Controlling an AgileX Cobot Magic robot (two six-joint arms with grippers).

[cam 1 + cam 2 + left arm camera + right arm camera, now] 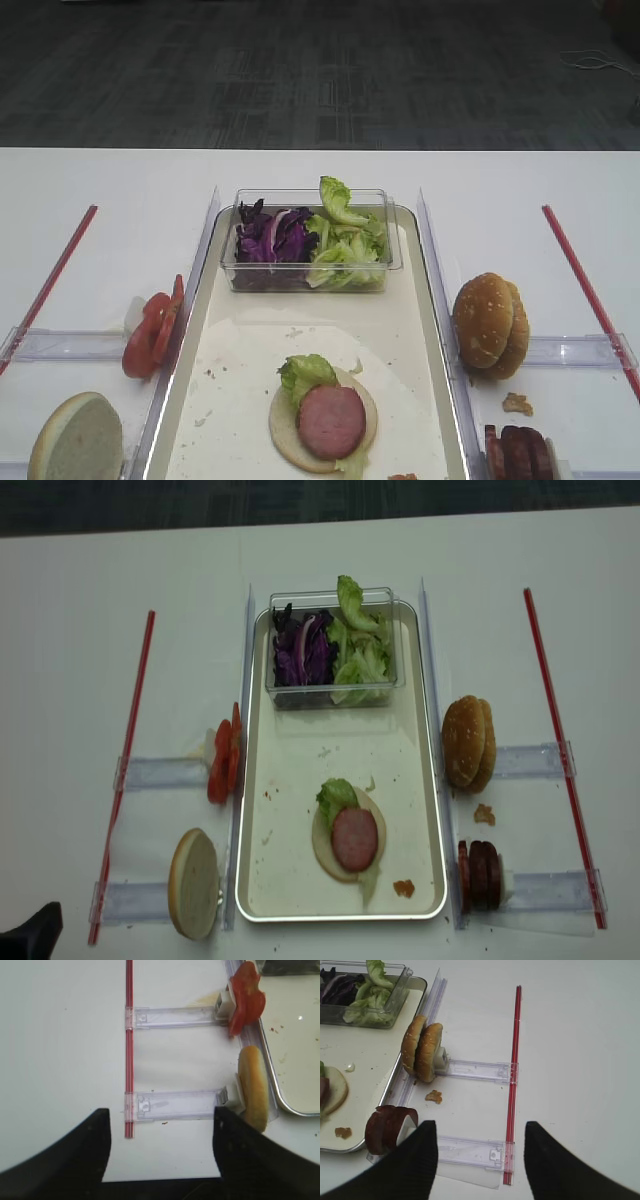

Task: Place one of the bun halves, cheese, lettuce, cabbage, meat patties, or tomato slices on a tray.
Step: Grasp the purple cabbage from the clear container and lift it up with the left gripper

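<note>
A: Both of our grippers hung back with their black jaws spread and nothing between them. Our left gripper (159, 1147) hovered above a clear flat plastic holder (175, 1105).

B: Just ahead and to its right stood the golden, pale-faced bun half (253, 1087) on edge. It looked soft, so we judged a light pinch across the crust best.

A: Farther ahead, the thin, wet red tomato slices (246, 1000) leaned together.

B: Right of both lay the long cream tray with its raised silvery rim (441, 810), already carrying a bun base, crinkly green lettuce (305, 375) and a round pink patty (331, 420).

A: Farthest off, the purple cabbage shreds (272, 240) sat in the clear tub (310, 272).
</note>
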